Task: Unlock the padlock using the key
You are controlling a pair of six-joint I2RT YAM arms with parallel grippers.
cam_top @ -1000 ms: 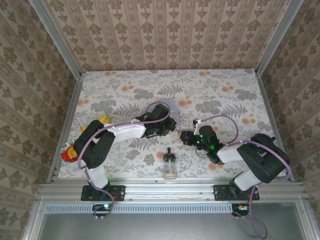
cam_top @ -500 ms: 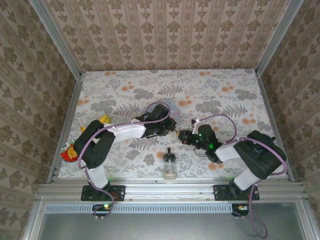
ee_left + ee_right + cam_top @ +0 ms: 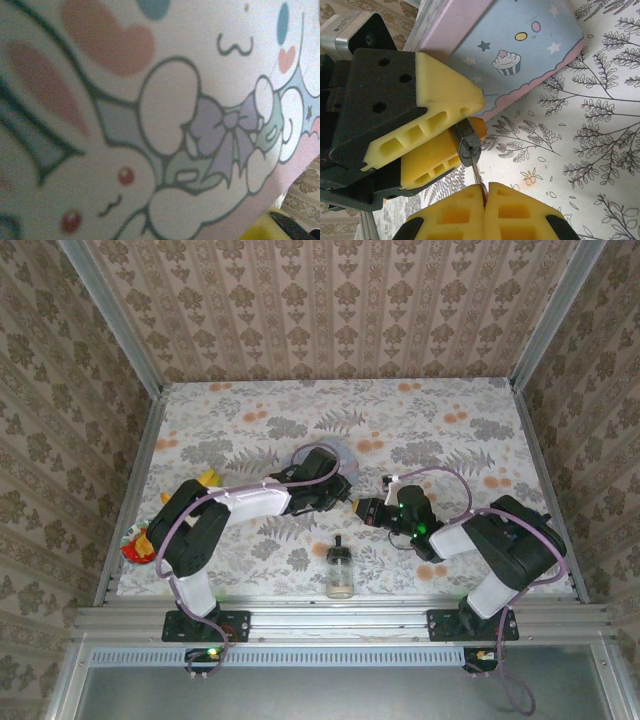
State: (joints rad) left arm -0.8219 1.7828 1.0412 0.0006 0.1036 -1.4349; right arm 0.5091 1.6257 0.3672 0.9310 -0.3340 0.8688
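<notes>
In the right wrist view, the tiny padlock sits clamped between the yellow fingers of my left gripper, its grey keyhole face turned toward me. The thin key runs from that keyhole down to my right gripper, which is shut on the key's head. The key's tip sits in the keyhole. The shackle is hidden behind the left fingers. From above, the left gripper and right gripper meet tip to tip mid-table.
A pale blue and pink cartoon tin lies just behind the left gripper and looms close in the left wrist view. A small glass bottle with a black cap stands near the front edge. Colourful toys lie at the left edge.
My right gripper has crept left toward the left gripper, closing the gap between them. The left arm has stayed put.
</notes>
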